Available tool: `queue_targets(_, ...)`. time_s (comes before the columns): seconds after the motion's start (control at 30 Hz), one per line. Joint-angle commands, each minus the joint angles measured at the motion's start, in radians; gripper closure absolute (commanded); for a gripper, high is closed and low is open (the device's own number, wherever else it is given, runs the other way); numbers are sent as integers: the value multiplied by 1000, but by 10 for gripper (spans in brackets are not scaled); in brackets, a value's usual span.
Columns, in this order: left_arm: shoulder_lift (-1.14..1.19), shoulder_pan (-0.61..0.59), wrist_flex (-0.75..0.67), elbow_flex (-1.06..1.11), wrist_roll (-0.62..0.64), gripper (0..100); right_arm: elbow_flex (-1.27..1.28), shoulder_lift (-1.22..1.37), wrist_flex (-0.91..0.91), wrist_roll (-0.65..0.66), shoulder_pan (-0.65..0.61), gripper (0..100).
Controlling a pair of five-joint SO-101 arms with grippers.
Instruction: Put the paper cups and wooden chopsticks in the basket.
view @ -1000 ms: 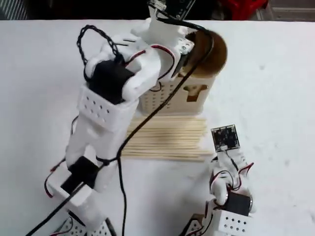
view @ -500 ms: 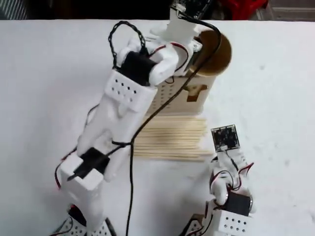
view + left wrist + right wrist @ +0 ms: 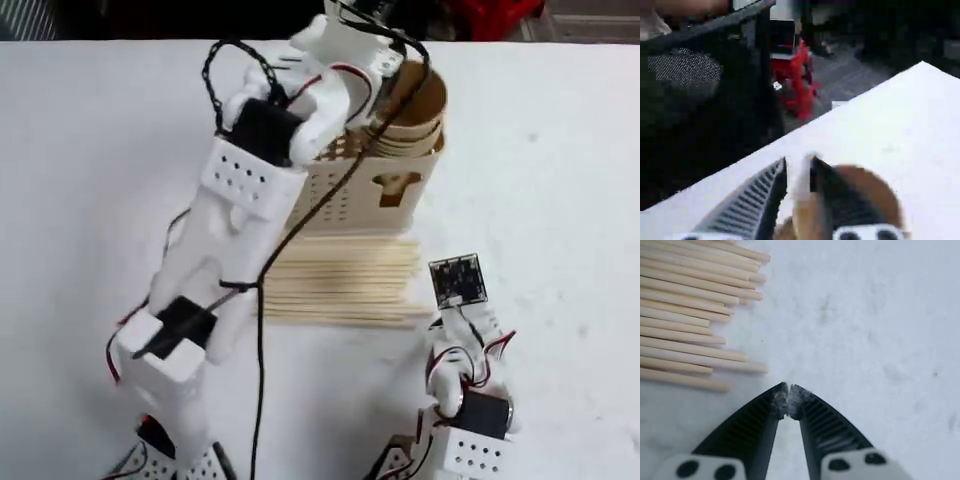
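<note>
White table [image 3: 560, 200], dim room [image 3: 880, 30]; left jaws seemingly on paper cup [image 3: 875, 185], right jaws closed.

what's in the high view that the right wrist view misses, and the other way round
High view adds: the basket with the cups sticking out of its top, and the left arm stretched over them. Right wrist view adds: the right tool, tips shut together over the table. Both: the chopsticks lying side by side on that table.
</note>
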Motion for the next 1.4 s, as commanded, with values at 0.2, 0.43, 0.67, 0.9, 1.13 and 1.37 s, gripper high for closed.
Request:
queue_targets(0.2, -10, -25, 114, -5, 8, 905, -5, -4, -18, 11, -8, 981)
queue_targets(0.43, 102, -27, 195, 17, 6, 902, -5, -4, -18, 11, -8, 981)
queue_targets(0.67, 206, 1, 198, 15, 6, 902, -5, -4, -18, 11, -8, 981)
queue_targets(0.9, 153, -10, 272, -120, -72, 905, -5, -4, -19, 11, -8, 981)
queue_targets(1.13, 31, -122, 545, -476, -83, 905, -5, -4, -28, 9, -5, 981)
queue_targets(1.37, -65, -478, 718, -341, -57, 902, -31, -4, -62, 11, 42, 981)
